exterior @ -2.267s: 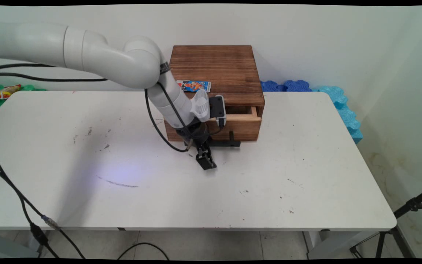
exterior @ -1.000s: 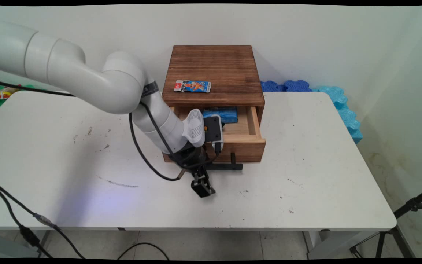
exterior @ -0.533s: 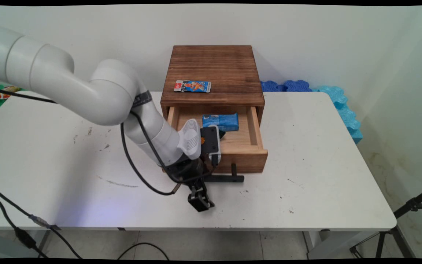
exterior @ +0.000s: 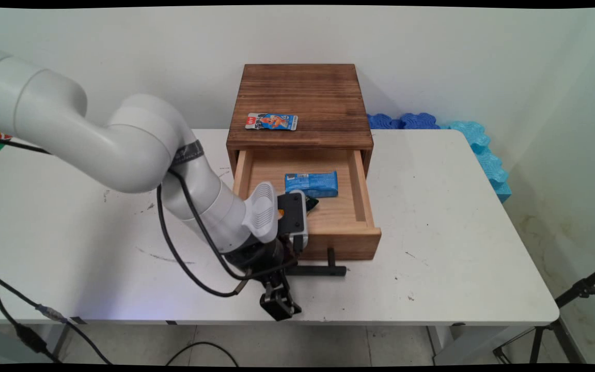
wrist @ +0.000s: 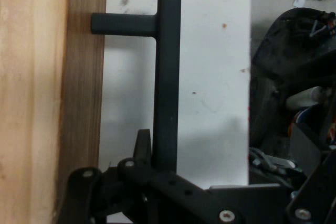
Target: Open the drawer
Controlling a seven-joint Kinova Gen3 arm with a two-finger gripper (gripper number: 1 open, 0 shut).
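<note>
Low over the worktop's (exterior: 432,217) near edge, my claw (exterior: 279,306) sits at the left end of the black handle bar (exterior: 314,270), and from the hand view I read it as wide open at that bar (wrist: 167,77). I see the wooden drawer (exterior: 362,206) standing pulled well out of its dark wooden box (exterior: 300,93). A blue packet (exterior: 311,184) lies inside the drawer, toward the back. On the box's top rests a small colourful card (exterior: 271,121).
</note>
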